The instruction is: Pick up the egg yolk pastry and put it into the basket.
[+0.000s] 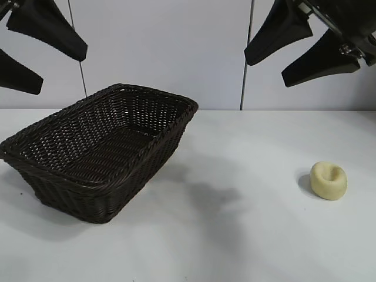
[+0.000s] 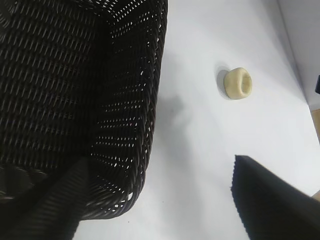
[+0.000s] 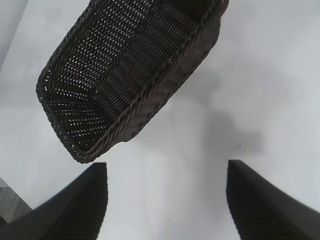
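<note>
Pastry on surface, basket empty; both grippers raised, fingers open.
Risk: soft pastry squashed or nudged aside during pickup.

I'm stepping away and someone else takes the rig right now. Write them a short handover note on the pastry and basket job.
Left gripper: open, empty, raised above the basket's side of the table.
Right gripper: open, empty, raised at the upper right, above and behind the pastry.
Egg yolk pastry: lying on the white table at the right, dimple up, untouched and well apart from the basket.
Basket: on the table at the left, nothing inside.
Done: nothing yet.
Left: lower a gripper onto the pastry (the right one looks nearer), close the fingers on it, carry it over and release it into the basket.
</note>
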You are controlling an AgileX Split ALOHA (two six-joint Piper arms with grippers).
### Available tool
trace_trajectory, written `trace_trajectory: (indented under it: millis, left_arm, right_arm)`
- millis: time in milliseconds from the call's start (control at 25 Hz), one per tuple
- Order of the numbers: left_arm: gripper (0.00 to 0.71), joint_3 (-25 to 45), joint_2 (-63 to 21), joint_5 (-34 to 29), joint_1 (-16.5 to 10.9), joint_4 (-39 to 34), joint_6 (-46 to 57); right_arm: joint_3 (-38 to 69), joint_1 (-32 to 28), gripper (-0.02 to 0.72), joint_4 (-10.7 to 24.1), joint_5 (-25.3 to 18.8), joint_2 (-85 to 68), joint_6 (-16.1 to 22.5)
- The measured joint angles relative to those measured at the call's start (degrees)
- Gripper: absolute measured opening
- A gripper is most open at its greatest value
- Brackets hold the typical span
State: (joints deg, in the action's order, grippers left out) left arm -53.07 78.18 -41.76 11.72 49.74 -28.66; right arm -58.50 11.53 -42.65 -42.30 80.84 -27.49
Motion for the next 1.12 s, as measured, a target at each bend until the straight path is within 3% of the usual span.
trace_trajectory:
  millis: [320, 480, 640, 960, 1120]
  left_arm:
    - [0.571, 0.00, 0.00, 1.05, 0.00, 0.92, 1.62]
    - [0.571, 0.00, 0.00, 1.00, 0.00, 0.98, 14.10]
    - [0.571, 0.00, 0.00, 0.88, -0.06, -1.81, 33.97]
    - [0.571, 0.00, 0.00, -1.64, -0.06, -24.24, 66.49]
    - [0.571, 0.00, 0.00, -2.14, -0.06, -31.21, 74.38]
  right_arm:
    - [0.00, 0.00, 0.489, 0.00, 0.02, 0.00, 0.00]
    - [0.00, 0.00, 0.489, 0.00, 0.02, 0.00, 0.00]
    - [0.00, 0.00, 0.489, 0.00, 0.02, 0.00, 0.00]
    - [0.00, 0.00, 0.489, 0.00, 0.07, 0.00, 0.00]
    - [0.00, 0.00, 0.489, 0.00, 0.07, 0.00, 0.00]
